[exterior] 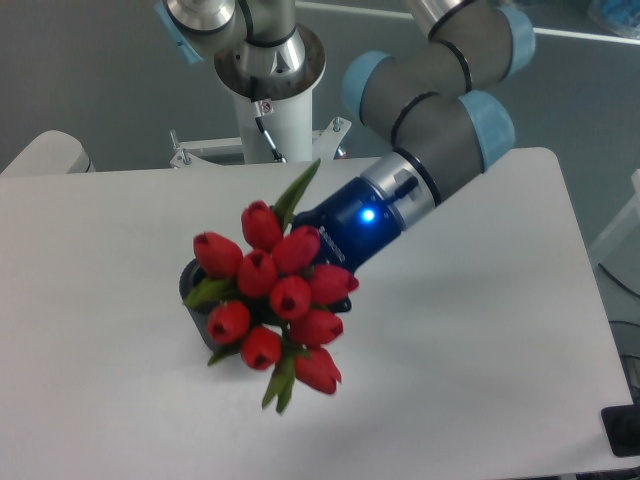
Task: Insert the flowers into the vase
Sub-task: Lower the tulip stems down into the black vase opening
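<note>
The flowers (278, 292), a bunch of red tulip buds with green leaves, hang in the air and face the camera. They cover most of the vase (197, 305), a dark ribbed cylinder of which only the left side and part of the rim show. My gripper (322, 268) comes in from the upper right behind the buds. Its fingers are hidden by the bunch and it is shut on the stems. A blue light glows on the wrist.
The white table (480, 330) spreads around the vase; its front edge runs along the bottom of the view. The arm's white base column (270, 110) stands at the back centre. A dark object (625, 428) sits at the far right edge.
</note>
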`<state>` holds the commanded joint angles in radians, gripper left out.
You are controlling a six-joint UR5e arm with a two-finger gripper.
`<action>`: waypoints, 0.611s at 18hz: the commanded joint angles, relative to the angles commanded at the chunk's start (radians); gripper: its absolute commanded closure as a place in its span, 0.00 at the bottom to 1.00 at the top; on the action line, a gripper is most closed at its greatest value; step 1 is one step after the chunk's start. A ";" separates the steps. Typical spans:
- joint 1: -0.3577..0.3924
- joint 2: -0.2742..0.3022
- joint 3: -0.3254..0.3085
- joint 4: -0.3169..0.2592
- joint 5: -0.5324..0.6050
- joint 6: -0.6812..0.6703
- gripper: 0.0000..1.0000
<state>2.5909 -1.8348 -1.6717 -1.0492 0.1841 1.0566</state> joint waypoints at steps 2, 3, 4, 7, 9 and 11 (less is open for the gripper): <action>0.011 0.020 -0.040 0.000 0.000 0.040 0.99; 0.012 0.026 -0.049 0.000 0.000 0.046 0.99; 0.012 0.028 -0.052 0.000 0.000 0.049 0.99; 0.009 0.040 -0.075 0.002 0.000 0.054 0.98; 0.011 0.049 -0.101 0.006 0.000 0.086 0.98; 0.011 0.054 -0.123 0.006 0.000 0.121 0.98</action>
<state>2.6016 -1.7810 -1.7946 -1.0431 0.1841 1.1779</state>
